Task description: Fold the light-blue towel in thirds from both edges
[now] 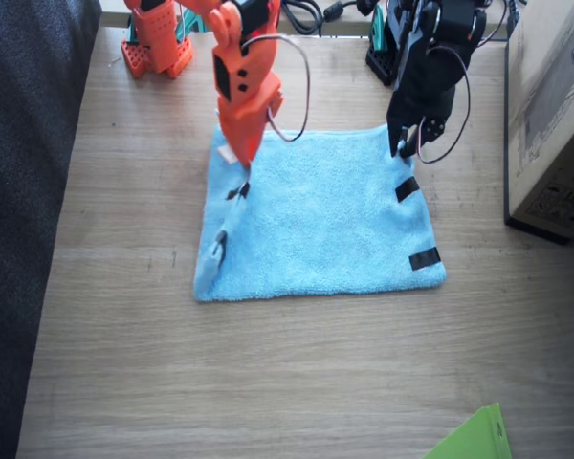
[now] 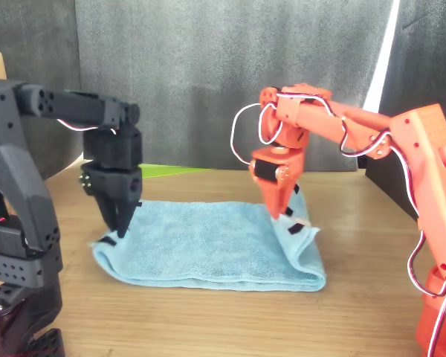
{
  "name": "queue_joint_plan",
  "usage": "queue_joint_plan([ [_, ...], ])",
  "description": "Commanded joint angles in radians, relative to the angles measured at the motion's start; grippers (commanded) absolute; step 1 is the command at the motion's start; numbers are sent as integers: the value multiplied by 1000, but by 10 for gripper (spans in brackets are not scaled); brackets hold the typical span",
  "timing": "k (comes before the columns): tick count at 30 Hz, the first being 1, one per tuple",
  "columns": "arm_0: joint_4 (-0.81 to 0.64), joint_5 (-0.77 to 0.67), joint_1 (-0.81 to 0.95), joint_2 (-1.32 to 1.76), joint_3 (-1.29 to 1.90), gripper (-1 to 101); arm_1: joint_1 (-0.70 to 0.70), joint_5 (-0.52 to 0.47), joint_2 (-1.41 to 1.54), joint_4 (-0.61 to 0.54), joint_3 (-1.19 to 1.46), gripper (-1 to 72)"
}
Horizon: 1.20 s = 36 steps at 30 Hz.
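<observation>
Now we see the light-blue towel (image 1: 316, 215) spread on the wooden table (image 1: 268, 382). Our right gripper (image 1: 244, 172) pinches the towel's edge beside a black tape strip (image 1: 236, 191), lifting that side so it curls up and inward. Our left gripper (image 1: 402, 145) hangs over the opposite edge; whether its jaws hold cloth, we cannot tell. A bright green sheet corner (image 1: 474, 440) lies well apart.

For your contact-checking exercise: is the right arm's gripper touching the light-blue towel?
Touching. In the front view the right gripper pinches the lifted edge of the light-blue towel.
</observation>
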Motion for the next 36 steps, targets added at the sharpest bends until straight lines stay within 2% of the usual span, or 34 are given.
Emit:
queue_joint_plan([
  [1, 15, 3, -3, 17, -26, -2, 44, 3, 6, 9, -60, 1],
  [9, 15, 2, -9, 9, -32, -2, 83, 6, -48, 9, -156, 6],
  [27, 15, -12, -17, 2, -37, -2, 141, 20, -127, 9, -193, 12],
  [29, 15, -15, -20, 2, -37, -2, 141, 18, -137, 9, -206, 43],
  [33, 17, -17, -21, 3, -38, -2, 150, 14, -140, 9, -242, 173],
  [36, 17, -18, -21, 6, -35, -2, 155, 11, -129, 9, -258, 211],
])
